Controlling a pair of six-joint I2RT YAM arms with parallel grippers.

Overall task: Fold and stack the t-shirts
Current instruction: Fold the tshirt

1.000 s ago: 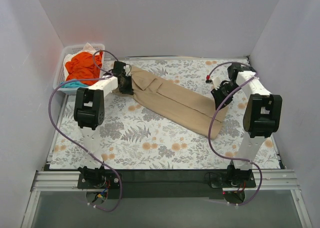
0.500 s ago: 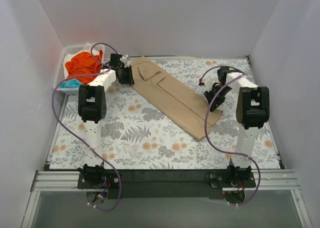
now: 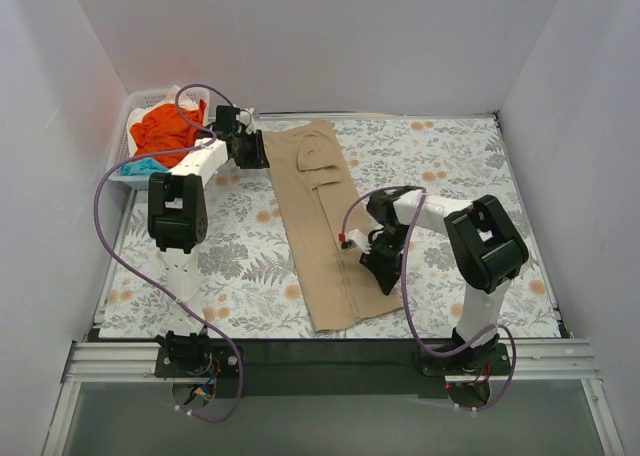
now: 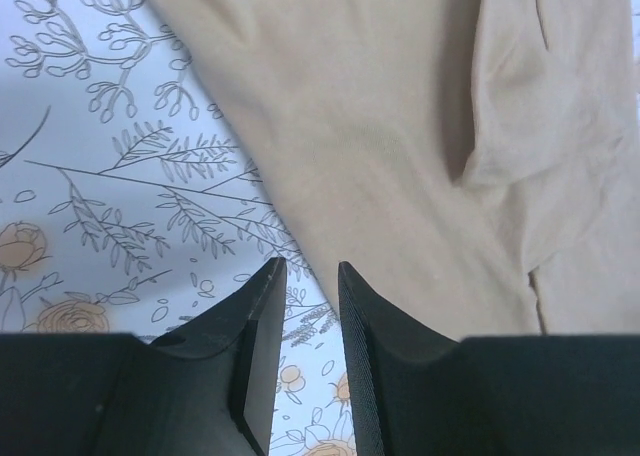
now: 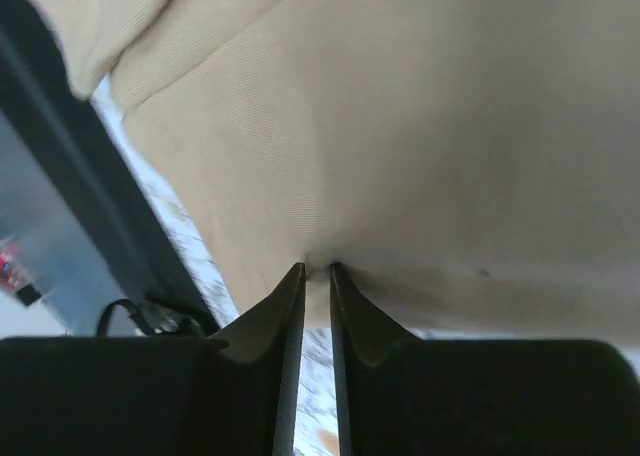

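Since the earlier frame the tan garment (image 3: 325,226) has swung from a slanting lie to a near-upright strip, running from the upper centre of the top view down to the lower centre. The right hand (image 3: 380,266) has come across from the upper right to the lower centre-right. The left hand (image 3: 258,156) has stayed near the upper left.

**Step in hand, as judged:** the garment is being straightened and laid out as a long narrow strip, ahead of the cross-fold. The fold itself has not begun and no stack exists.

**Hands:**
- **Right hand:** clenched on the garment's right edge low on the strip. The wrist view shows the cloth puckering where the two fingers meet.
- **Left hand:** its fingers stand close together with a thin gap, and the patterned bench (image 3: 470,166) shows through that gap. The garment's edge meets the fingertips at the upper left corner. Whether cloth is pinched there cannot be told.

**Next move, as judged:** settle the strip flat, then carry one end over the other. That calls for a sure hold on both corners of one end, so the left hold needs confirming first.

**Remaining work:** an orange shirt (image 3: 165,126) and a teal piece (image 3: 145,166) lie in the white basket (image 3: 118,156) at the upper left, just beside the left hand.
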